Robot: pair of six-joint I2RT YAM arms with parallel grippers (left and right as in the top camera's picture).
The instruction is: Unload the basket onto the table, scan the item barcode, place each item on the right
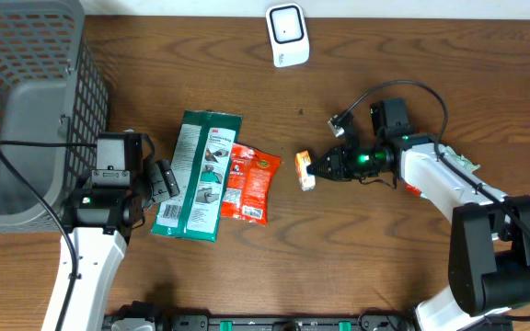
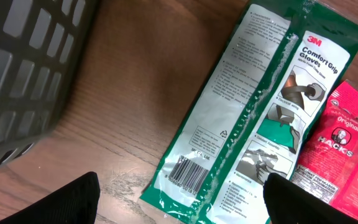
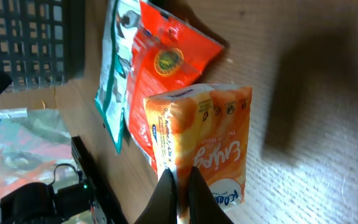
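My right gripper [image 1: 320,167] is shut on the edge of a small orange soft packet, holding it just right of the packets. In the right wrist view the soft packet is pinched by one thin edge between the closed fingertips [image 3: 166,186]. A white barcode scanner [image 1: 286,35] stands at the table's far edge. My left gripper [image 1: 161,179] is open, hovering over the lower left end of a green glove packet [image 1: 198,175]. In the left wrist view the packet's barcode [image 2: 188,174] lies between the spread fingers [image 2: 73,199], which hold nothing.
A red snack packet [image 1: 248,184] lies against the green packet's right side, also seen as the red packet [image 2: 344,143] in the left wrist view. A grey mesh basket [image 1: 26,101] fills the far left. Bare wood lies between the orange soft packet and the scanner.
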